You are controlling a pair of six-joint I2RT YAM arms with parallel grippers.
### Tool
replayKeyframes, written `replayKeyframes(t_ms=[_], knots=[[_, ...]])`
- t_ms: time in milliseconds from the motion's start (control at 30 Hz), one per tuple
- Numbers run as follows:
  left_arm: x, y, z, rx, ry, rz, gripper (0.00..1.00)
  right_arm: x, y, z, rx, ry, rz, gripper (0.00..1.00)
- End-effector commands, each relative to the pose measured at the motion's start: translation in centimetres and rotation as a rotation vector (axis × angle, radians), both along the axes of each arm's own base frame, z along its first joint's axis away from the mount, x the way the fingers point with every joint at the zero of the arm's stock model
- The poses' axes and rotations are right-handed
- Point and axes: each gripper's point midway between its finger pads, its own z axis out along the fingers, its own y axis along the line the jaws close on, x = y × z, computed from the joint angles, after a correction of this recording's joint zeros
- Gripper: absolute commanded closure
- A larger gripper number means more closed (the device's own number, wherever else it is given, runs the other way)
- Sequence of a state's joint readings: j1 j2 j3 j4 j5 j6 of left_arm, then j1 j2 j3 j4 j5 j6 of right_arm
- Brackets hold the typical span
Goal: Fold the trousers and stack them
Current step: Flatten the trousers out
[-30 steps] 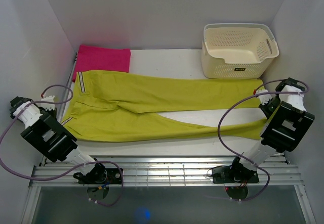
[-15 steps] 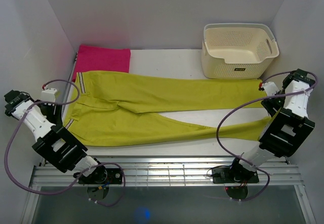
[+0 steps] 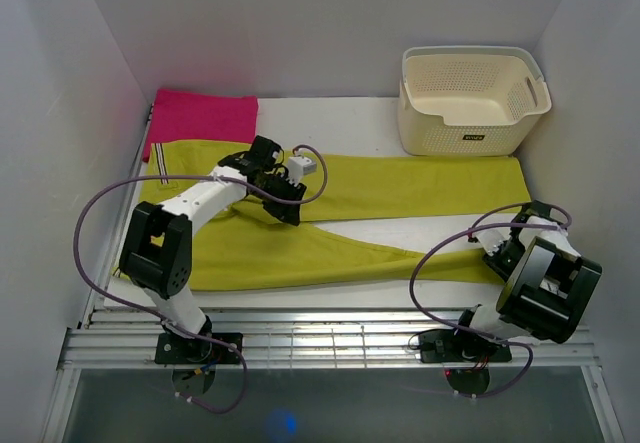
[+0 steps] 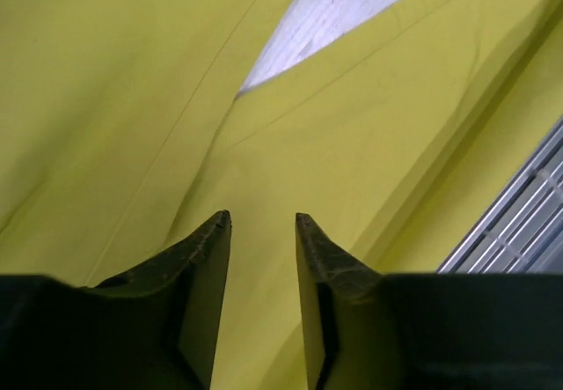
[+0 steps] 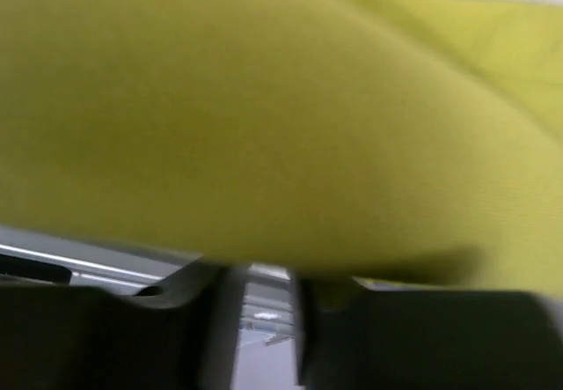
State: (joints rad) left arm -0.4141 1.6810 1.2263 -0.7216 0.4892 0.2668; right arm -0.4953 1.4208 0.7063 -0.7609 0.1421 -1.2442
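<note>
Fingers [image 4: 204,271] on the left gripper [image 3: 288,213] are part-open with a small gap and nothing between them, tips just above the trousers [image 3: 400,185] near the crotch, where the legs split

Right gripper [image 3: 500,255] is low at the cuff end of the near leg, by the right near edge of the table [image 3: 340,118]. Its fingers [image 5: 189,320] show a narrow gap, but blurred cloth fills most of that wrist view, so can't tell if it has the hem or is only pressed against it

Trousers lie flat across the table: waistband left, beside the pink cloth [image 3: 205,115]; far leg ends just in front of the basket [image 3: 470,98]; near leg angles toward the right near edge, with a bare wedge of table between the legs

Step, my read: setting up grips for the first fold, nothing folded yet

Next move calls for:
- left dropping and pinching cloth at the crotch, not just poking it
- a confirmed pinch on the cuff at the right
- both arms lifting together so the leg doesn't drag or twist

Views:
- top: whole layout and where each arm sits, but not the jaw gaps
- left wrist: empty gap, seam lines, table wedge, slatted rail [image 4: 528,214] at the edge
- right wrist: mostly cloth up close, no proof of grip
</note>
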Motion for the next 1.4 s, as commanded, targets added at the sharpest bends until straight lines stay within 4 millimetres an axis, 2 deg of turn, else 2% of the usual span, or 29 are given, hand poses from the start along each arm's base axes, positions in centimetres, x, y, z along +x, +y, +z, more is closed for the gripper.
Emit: replayKeyframes(t_ms=[0,33,67,100,133,200,267,400,433,533,667,733,800,833,867,900,933,967,1033,1100,1167,1200,1233,1300,1333,1367], knots=[[1.8,-3.3,-1.1,-0.01,-0.021,0.055,0.58,-3.2,-0.2,-0.9,-0.034,0.091,0.09,0.76],[1.7,-3.5,-2.6,0.01,0.007,0.06,0.6,-3.6,-0.5,-0.8,-0.055,0.107,0.1,0.81],[1.8,-3.6,-3.3,0.015,0.027,0.082,0.64,-3.7,-0.8,-0.5,-0.069,0.107,0.122,0.9],[2.0,-3.6,-4.0,0.027,0.039,0.095,0.66,-4.3,-1.1,-0.5,-0.077,0.12,0.122,0.92],[2.0,-3.3,-5.6,0.061,0.068,0.109,0.68,-4.7,-1.6,-0.2,-0.099,0.137,0.13,0.92],[2.4,-3.0,-6.8,0.089,0.079,0.137,0.74,-5.4,-2.6,0.2,-0.12,0.15,0.163,0.92],[2.7,-2.4,-8.2,0.132,0.084,0.163,0.76,-6.0,-3.6,0.6,-0.145,0.169,0.187,0.92],[4.1,-1.2,-9.0,0.198,0.043,0.224,0.82,-6.1,-5.8,1.9,-0.17,0.175,0.19,0.92],[4.5,-0.9,-8.9,0.203,0.035,0.241,0.83,-5.4,-6.5,2.5,-0.187,0.159,0.187,0.92],[5.4,-0.1,-8.1,0.219,-0.002,0.272,0.86,-4.5,-7.0,3.1,-0.183,0.132,0.172,0.91],[6.6,1.1,-5.7,0.212,-0.065,0.328,0.88,-1.0,-7.4,4.8,-0.183,0.007,0.141,0.82],[7.2,1.7,-4.2,0.195,-0.094,0.358,0.87,0.2,-6.9,5.2,-0.169,-0.027,0.132,0.77],[7.3,1.6,-3.1,0.161,-0.096,0.362,0.82,1.6,-5.7,5.9,-0.126,-0.061,0.1,0.72],[7.3,1.0,-1.5,0.111,-0.11,0.346,0.79,1.9,-5.2,6.1,-0.105,-0.068,0.084,0.7],[7.1,0.6,-0.5,0.081,-0.119,0.328,0.72,1.9,-4.0,5.9,-0.054,-0.061,0.053,0.69],[7.0,0.3,0.4,0.057,-0.137,0.306,0.69,2.4,-3.9,6.2,-0.048,-0.074,0.037,0.69],[6.8,0.0,1.5,0.03,-0.151,0.293,0.66,2.6,-3.6,6.1,-0.038,-0.075,0.018,0.69],[6.4,-0.3,3.4,-0.01,-0.177,0.271,0.61,2.6,-3.3,5.7,-0.025,-0.071,-0.014,0.7],[6.2,-0.1,4.9,-0.015,-0.212,0.249,0.56,2.5,-3.1,4.7,-0.017,-0.054,-0.038,0.71],[4.9,0.9,5.5,0.016,-0.19,0.237,0.53,2.3,-2.7,3.4,-0.018,-0.025,-0.062,0.72],[4.4,3.0,5.4,0.047,-0.176,0.253,0.49,2.3,-2.5,2.2,-0.029,-0.02,-0.07,0.72],[3.6,4.0,5.8,0.051,-0.16,0.261,0.47,2.5,-2.3,1.5,-0.032,-0.011,-0.064,0.73],[3.7,6.1,5.4,0.071,-0.151,0.29,0.46,2.8,-2.3,0.8,-0.046,-0.023,-0.072,0.73],[2.3,8.8,4.6,0.099,-0.103,0.319,0.44,3.6,-2.1,-0.1,-0.064,-0.02,-0.064,0.74],[1.6,11.4,3.6,0.128,-0.067,0.355,0.43,4.4,-1.9,-0.7,-0.07,-0.024,-0.064,0.75],[1.1,12.6,3.2,0.144,-0.052,0.368,0.43,4.9,-1.9,-1.0,-0.076,-0.028,-0.065,0.75]])
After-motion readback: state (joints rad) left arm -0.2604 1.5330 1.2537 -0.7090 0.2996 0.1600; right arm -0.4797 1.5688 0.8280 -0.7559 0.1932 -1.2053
